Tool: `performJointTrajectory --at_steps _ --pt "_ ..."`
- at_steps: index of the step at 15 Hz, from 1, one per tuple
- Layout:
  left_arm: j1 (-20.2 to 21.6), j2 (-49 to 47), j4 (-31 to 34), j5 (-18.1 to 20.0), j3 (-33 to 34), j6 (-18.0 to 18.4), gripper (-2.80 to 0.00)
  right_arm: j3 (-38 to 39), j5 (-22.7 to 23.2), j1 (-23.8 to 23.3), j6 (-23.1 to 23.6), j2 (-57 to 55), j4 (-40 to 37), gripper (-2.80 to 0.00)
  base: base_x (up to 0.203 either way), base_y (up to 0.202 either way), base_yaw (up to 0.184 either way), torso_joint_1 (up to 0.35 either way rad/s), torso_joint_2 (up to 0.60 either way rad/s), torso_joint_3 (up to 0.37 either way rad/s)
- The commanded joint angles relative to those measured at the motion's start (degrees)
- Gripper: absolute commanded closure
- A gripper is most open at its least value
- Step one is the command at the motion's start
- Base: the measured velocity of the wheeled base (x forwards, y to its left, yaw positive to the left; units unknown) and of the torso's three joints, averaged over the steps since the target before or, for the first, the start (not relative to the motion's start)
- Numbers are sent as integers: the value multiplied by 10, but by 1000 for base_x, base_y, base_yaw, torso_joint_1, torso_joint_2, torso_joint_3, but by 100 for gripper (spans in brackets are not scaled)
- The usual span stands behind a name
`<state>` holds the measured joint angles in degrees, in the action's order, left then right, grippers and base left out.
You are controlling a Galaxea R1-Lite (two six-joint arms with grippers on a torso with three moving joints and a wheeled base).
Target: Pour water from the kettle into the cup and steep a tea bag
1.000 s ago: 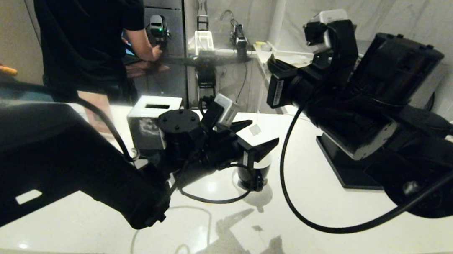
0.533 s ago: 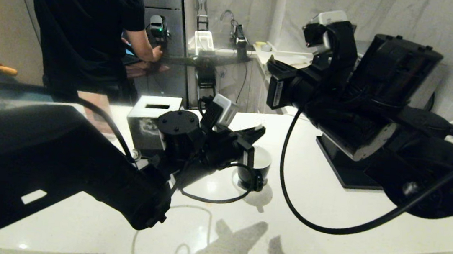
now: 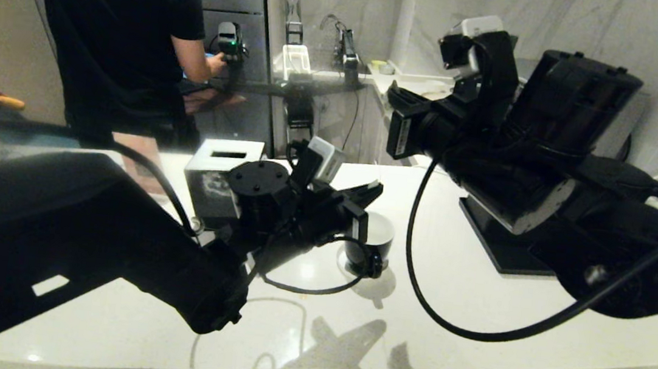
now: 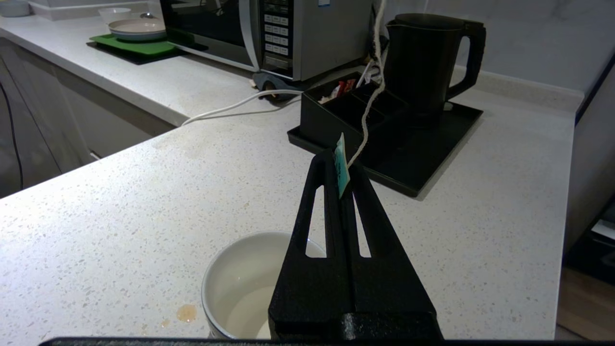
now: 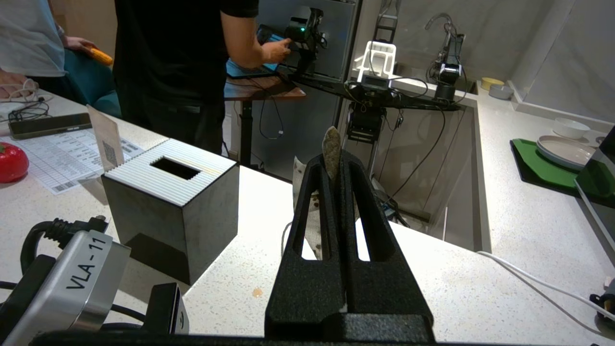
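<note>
Left gripper (image 4: 342, 166) above the cup (image 4: 240, 283)

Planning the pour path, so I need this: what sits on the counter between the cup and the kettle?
In the left wrist view, bare speckled counter runs from the cup to the black tray; there the organizer box stands before the kettle.

The matte black plastic jug kettle (image 4: 427, 60) with a loop handle stands upright at the back of the counter. The small glossy black cup (image 4: 250, 283), white inside, holds some clear water (image 4: 247, 317). The tea bag's teal paper tag (image 4: 341, 168) trails a thin white string (image 4: 367, 113) upward.
</note>
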<state>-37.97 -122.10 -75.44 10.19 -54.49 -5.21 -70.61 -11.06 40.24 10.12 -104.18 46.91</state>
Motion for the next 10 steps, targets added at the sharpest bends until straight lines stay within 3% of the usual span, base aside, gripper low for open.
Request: performJointTrajectory --at_steps 1,10 --pt "0 0 -4 1 0 -1 0 0 0 0 1 -1 3 0 0 0 0 0 0 0" --pt "0 10 -6 0 5 -1 0 15 -1 -6 1 -5 6 0 0 0 0 0 0 0"
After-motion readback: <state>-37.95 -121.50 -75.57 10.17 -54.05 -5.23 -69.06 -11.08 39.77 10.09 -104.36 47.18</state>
